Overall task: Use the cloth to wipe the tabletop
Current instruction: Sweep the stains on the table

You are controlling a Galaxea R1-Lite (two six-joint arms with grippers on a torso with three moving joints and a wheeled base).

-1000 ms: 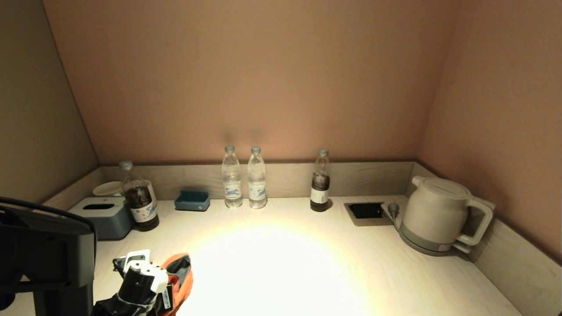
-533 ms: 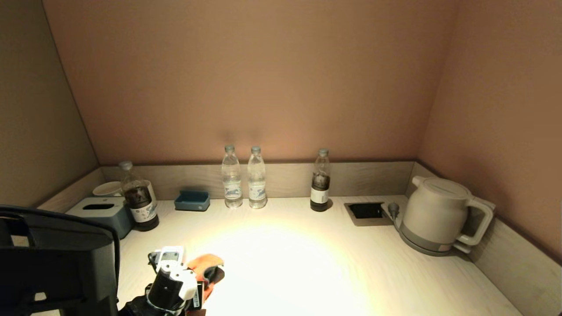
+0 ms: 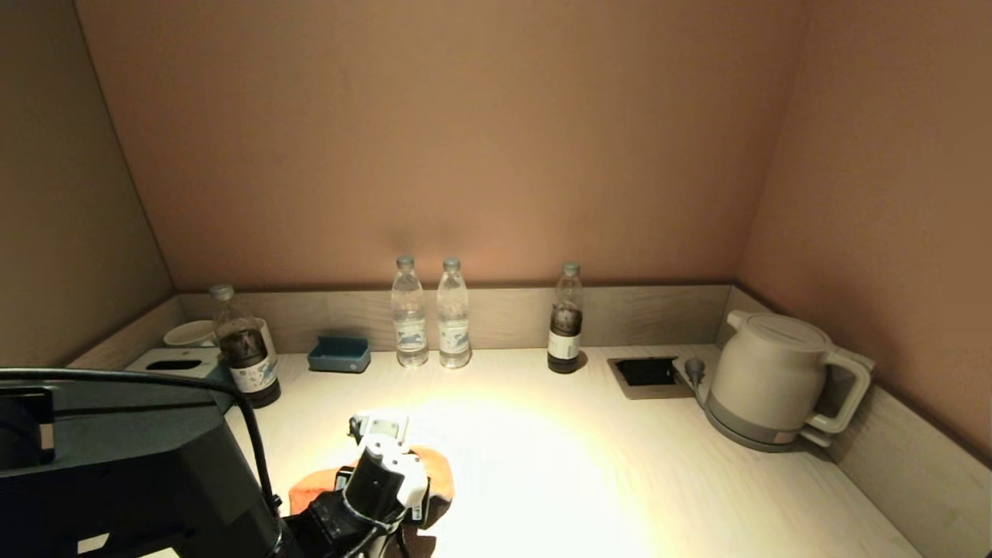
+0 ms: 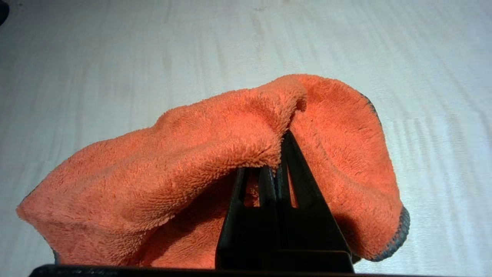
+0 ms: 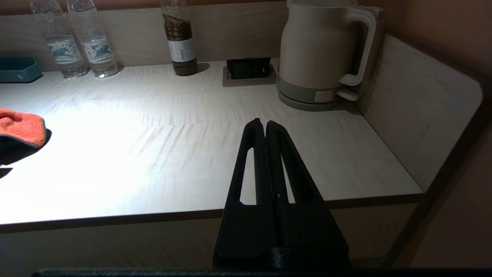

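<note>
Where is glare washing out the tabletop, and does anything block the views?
Head view: a bright pool blows out the pale wooden tabletop centre; the dark left arm fills the lower-left corner. Left wrist view: the left end effector covers part of the orange terry cloth. Right wrist view: glare at centre-left.

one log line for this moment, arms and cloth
left gripper: shut on cloth, just above tabletop, front left | right gripper: shut, idle off front edge | step: wiping
</note>
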